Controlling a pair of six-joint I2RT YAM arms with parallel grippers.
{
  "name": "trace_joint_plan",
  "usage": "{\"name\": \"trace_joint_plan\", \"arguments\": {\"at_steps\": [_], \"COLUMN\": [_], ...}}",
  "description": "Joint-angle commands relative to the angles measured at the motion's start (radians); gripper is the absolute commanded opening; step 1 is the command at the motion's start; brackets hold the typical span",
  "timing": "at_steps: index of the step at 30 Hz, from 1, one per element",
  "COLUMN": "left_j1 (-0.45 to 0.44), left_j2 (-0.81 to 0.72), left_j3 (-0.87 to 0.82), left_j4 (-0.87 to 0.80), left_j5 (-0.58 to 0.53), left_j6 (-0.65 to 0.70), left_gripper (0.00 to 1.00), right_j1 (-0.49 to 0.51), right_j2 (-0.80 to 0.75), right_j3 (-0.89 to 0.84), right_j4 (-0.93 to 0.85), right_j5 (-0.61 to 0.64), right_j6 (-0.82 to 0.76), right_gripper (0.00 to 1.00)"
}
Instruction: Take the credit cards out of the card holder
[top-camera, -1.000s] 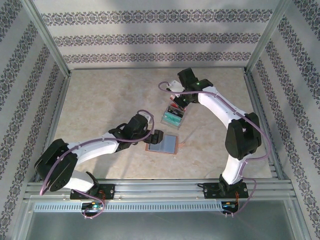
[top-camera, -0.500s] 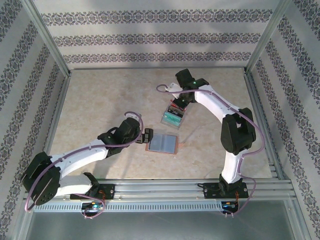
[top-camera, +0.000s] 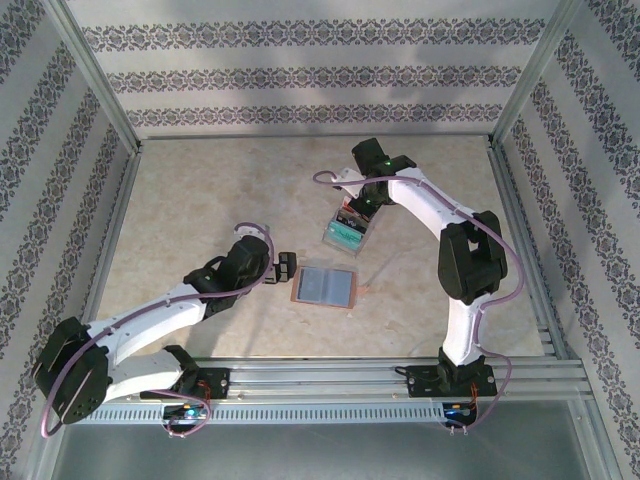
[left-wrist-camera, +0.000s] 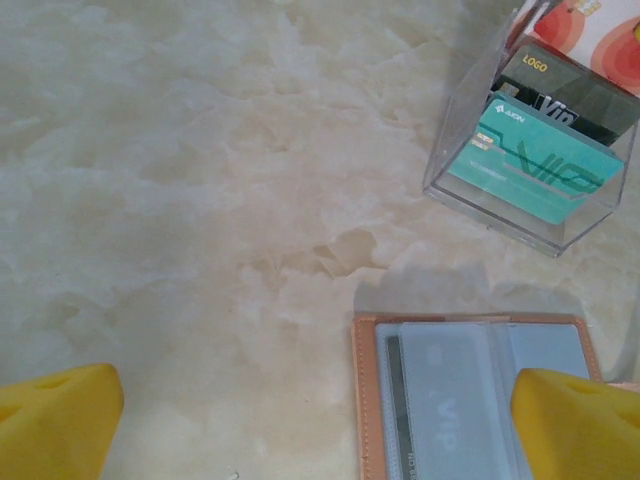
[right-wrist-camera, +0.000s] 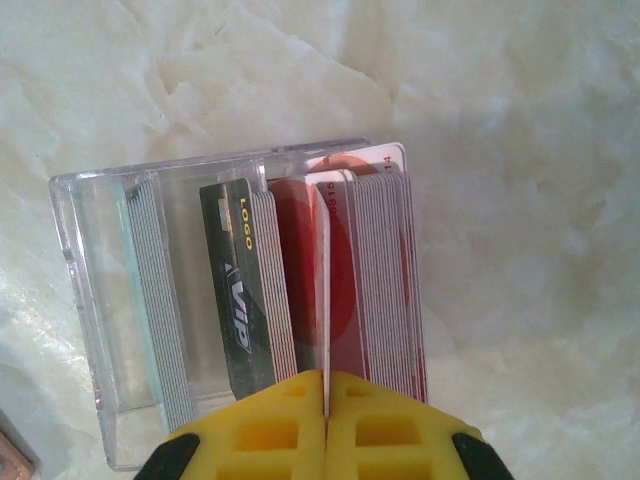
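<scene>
Left claw (left-wrist-camera: 318, 425) spread wide beside open card holder (left-wrist-camera: 450, 400), long axis left-right.

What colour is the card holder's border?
Reddish-brown; the card holder shows best in the left wrist view.

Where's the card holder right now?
In the top view the card holder lies open mid-table, just right of the left gripper and nearer the bases than the clear tray.
</scene>
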Motion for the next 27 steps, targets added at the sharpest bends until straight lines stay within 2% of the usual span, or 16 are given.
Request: {"name": "trace_joint_plan", "arguments": {"at_steps": [1, 7, 9, 12, 22, 27], "left_j1": [0.017, 0.021, 0.026, 0.029, 0.040, 0.047], "left_j2": [-0.024, -0.033, -0.038, -0.038, -0.038, -0.039], "left_j3": [-0.019, -0.019, -0.021, -0.021, -0.024, -0.033], "left_j4": [-0.036, -0.034, -0.036, -0.034, -0.024, -0.004], "left_j5": [-0.016, -0.015, -0.012, -0.010, -0.004, -0.011], "left_j6": [-0.011, -0.011, -0.010, -0.010, -0.011, -0.029], "left_gripper": [0.99, 0.99, 0.99, 0.99, 0.99, 0.99], "right_j1": [-0.012, -0.012, -0.011, -0.012, -0.011, -0.008], "right_j2": [0.023, 0.026, 0.017, 0.008, -0.050, -0.125], "right_j3": [0.027, 0.030, 0.031, 0.028, 0.010, -0.029], "right_j4": [-0.014, -0.014, -0.010, -0.008, 0.020, 0.055], "right_j5": [-0.013, -0.006, 0.000, -0.004, -0.056, -0.062], "right_j6": [-0.011, -0.009, -0.004, 0.001, 0.062, 0.173], "right_gripper": [0.08, 0.13, 0.18, 0.22, 0.24, 0.36]}}
